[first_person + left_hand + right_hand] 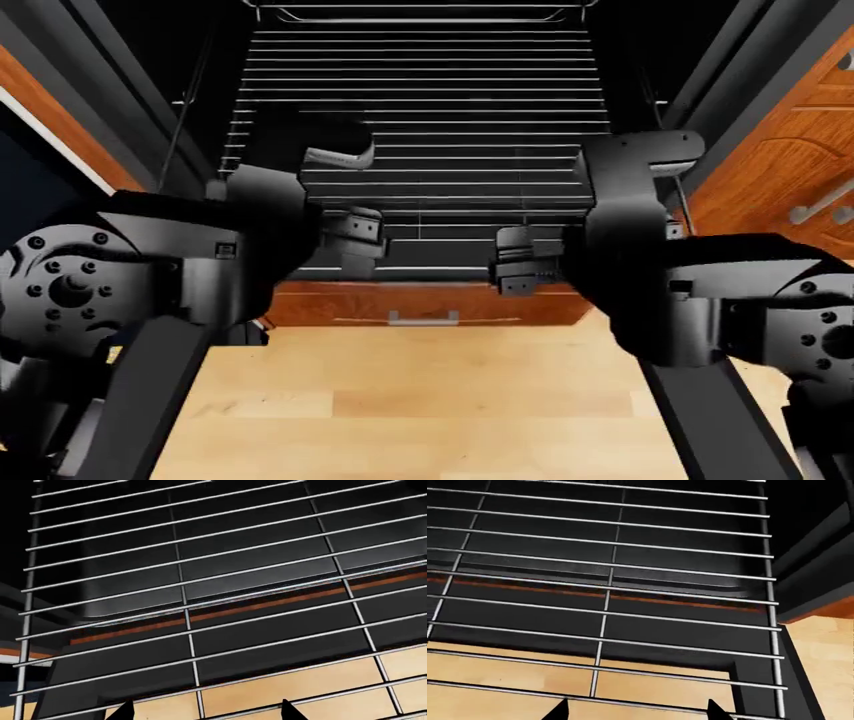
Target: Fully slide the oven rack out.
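The oven rack (427, 110) is a wide grid of thin silver wires reaching out of the dark oven cavity over the lowered black door (441, 262). My left gripper (358, 240) and right gripper (521, 262) hang at its front edge, left and right of centre. In the left wrist view the oven rack (187, 625) fills the frame, and the left gripper (205, 711) is open with the front wire crossing between its tips. In the right wrist view the oven rack (606, 600) looks the same, and the right gripper (637, 711) is open around the front wire.
A wooden drawer front (427, 300) sits under the oven door, above a light wooden floor (427, 400). A wooden cabinet door with a metal handle (801, 170) stands at the right. Dark oven frame posts (127, 110) flank the opening on both sides.
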Robot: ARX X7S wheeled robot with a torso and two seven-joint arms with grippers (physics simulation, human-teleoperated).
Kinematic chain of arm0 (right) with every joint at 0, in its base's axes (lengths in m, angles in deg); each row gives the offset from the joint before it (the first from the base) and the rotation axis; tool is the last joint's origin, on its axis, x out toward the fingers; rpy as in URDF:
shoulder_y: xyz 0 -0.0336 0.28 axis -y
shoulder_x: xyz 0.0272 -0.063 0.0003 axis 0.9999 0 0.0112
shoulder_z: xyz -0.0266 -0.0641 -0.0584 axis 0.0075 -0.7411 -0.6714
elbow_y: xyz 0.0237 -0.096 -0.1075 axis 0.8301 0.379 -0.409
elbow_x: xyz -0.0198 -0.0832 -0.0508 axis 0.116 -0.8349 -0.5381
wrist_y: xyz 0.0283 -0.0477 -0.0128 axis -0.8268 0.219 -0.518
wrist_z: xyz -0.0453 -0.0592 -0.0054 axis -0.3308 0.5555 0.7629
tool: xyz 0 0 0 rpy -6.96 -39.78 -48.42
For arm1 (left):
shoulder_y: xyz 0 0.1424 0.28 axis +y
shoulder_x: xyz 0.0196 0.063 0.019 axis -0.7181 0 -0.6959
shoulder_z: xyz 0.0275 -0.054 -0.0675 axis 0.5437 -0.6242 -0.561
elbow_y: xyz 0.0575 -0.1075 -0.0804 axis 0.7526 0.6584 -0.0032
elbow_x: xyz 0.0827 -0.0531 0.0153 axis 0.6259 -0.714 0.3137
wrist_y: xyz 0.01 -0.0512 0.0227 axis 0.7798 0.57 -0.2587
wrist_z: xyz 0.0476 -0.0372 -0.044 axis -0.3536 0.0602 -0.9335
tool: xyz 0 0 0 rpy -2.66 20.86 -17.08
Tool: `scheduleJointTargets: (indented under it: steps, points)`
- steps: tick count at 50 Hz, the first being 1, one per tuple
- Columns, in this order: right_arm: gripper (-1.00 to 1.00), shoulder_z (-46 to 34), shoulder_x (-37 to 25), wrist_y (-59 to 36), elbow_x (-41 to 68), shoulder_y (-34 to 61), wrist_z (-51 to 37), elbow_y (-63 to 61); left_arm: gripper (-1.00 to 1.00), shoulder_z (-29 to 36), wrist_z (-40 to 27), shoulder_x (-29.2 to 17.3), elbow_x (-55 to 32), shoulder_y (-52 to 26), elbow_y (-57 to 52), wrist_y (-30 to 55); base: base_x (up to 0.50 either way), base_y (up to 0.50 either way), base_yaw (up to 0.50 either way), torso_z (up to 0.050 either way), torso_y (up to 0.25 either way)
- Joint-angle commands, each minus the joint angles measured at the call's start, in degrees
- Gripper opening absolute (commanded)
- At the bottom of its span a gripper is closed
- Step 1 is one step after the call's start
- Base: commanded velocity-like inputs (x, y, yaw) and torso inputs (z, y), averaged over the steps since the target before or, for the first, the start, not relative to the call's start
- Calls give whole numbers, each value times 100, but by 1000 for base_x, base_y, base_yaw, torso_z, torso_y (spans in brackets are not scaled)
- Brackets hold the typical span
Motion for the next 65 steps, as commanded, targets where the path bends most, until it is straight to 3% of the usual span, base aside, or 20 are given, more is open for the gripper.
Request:
scheduleJointTargets:
  steps: [1,20,39,65]
  points:
    - [100,-825,-178,-265,1010,-1471,180,1426,100,780,155,-92,-1268,1312,1790,-79,0,0,0,0,-18]
    - [100,-758,-728,-73,1996,-2056,-569,595,100,1005,-960,-394,-2481,1452,1366,366,-8,-1,-3,0,-18]
    - [100,-837,-1319,410,3351,-2498,-1497,-456,100,1477,-1589,-594,-3848,1673,1050,494,-10,-3,-5,0,-20]
    - [100,-837,-1715,936,3900,-2678,-1715,-1280,100,1622,-1789,-1123,-4517,2128,407,95,-8,-2,-2,0,-23]
